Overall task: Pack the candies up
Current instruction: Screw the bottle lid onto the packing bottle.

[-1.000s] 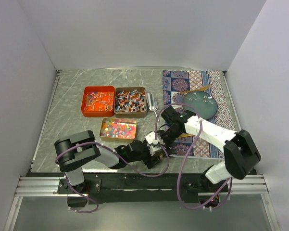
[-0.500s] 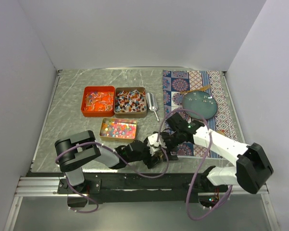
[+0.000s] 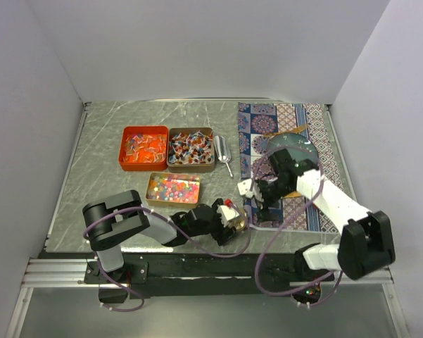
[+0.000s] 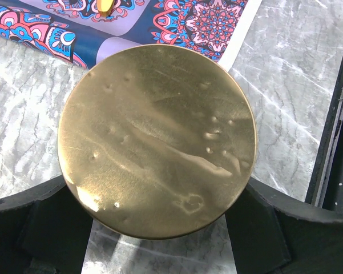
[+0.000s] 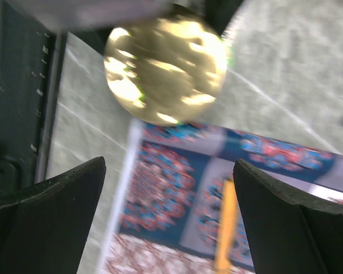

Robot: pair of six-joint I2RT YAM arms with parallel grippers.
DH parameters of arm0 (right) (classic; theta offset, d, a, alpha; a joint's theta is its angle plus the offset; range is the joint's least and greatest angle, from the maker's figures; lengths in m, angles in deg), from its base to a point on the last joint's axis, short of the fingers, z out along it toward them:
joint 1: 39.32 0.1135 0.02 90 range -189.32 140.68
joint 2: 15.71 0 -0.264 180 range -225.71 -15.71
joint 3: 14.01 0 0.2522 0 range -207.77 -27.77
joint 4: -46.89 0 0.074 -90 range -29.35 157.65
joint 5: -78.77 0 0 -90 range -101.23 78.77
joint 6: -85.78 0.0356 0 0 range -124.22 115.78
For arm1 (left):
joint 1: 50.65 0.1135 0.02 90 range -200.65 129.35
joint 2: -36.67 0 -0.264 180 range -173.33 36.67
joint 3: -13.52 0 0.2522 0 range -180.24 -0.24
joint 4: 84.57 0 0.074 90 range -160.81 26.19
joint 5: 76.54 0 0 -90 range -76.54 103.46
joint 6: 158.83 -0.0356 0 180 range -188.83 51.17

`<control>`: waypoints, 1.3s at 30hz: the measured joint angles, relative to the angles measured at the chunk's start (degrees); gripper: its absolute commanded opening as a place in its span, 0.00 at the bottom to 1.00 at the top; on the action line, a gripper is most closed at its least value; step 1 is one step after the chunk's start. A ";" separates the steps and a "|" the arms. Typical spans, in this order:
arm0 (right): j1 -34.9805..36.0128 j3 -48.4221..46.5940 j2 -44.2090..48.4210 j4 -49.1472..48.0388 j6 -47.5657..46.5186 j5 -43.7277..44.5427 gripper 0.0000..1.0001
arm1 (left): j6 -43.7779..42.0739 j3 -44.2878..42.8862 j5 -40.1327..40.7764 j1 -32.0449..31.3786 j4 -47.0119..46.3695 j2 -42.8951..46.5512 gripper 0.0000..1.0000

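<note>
The candies (image 3: 173, 188) sit in trays (image 3: 122, 149) at eleven o'clock; my left gripper (image 3: 229, 215) grips the round gold tin (image 4: 157, 140) and should hold it level while my right gripper (image 5: 168, 194), just right of the tin, gapes empty and should line up squarely.

Plain white matte walls (image 3: 211, 49) closed in the scene at the back, left and right under even, soft light. Between them lay a grey marble-patterned tabletop (image 3: 105, 183), edged along its near side by a silver aluminium rail (image 3: 56, 271), with dull grey floor (image 3: 197, 322) below.
</note>
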 measured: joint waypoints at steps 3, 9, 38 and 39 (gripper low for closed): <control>-2.16 -6.23 -5.33 5.03 -7.37 -1.62 1.00 | 0.00 -0.09 0.15 -0.13 0.04 -0.04 0.01; -1.36 -14.62 -16.20 14.01 -21.38 -5.05 1.00 | -0.11 -0.07 0.63 -0.70 1.18 0.74 0.01; 13.88 -17.33 -24.33 17.00 -31.87 -1.03 1.00 | -1.42 0.28 1.62 -1.60 3.32 2.27 0.01; 13.97 -17.31 -24.33 16.81 -31.58 -0.83 1.00 | -1.38 0.28 1.62 -1.60 3.32 2.27 0.01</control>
